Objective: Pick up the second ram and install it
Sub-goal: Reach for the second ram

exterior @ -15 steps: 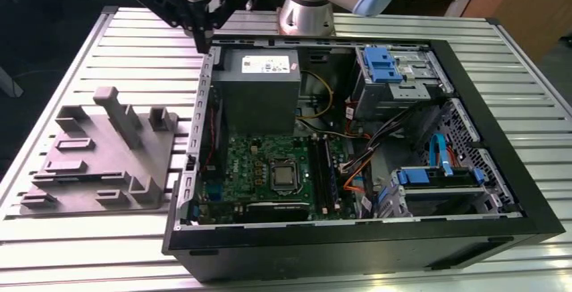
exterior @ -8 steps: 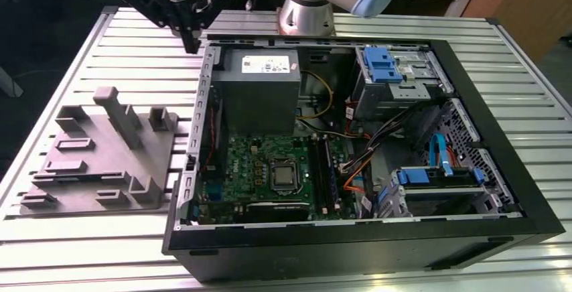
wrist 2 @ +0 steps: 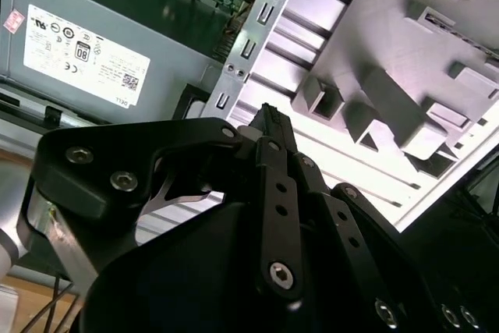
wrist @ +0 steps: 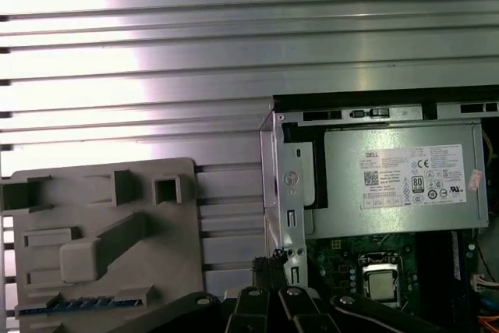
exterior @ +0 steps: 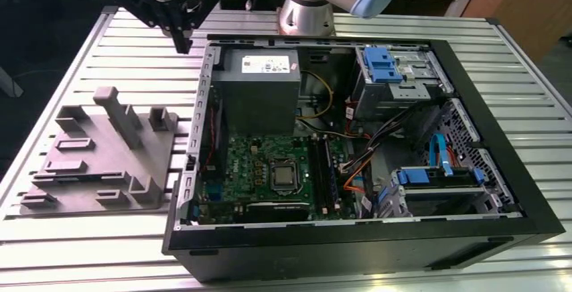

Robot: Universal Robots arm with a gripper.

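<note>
My gripper (exterior: pixel 183 43) hangs above the slatted table, just off the far corner of the open computer case (exterior: pixel 358 245) on the exterior view's left. Its black fingers (wrist 2: pixel 269 118) meet at the tips, shut, with nothing between them. In the first wrist view the fingertips (wrist: pixel 269 264) sit over the case's metal edge, between the grey tray and the power supply. The second ram is in view. The grey plastic tray (exterior: pixel 98 165) with upright posts lies on the table beside the case, and I see a ram stick in a long slot on it.
Inside the case are the grey power supply (exterior: pixel 259 81), the green motherboard (exterior: pixel 268 171) with long dark memory slots (exterior: pixel 323 171), orange and blue cables, and blue drive brackets (exterior: pixel 386 64). The arm's base (exterior: pixel 309 11) stands behind the case. Bare table slats (wrist: pixel 156 60) surround the tray.
</note>
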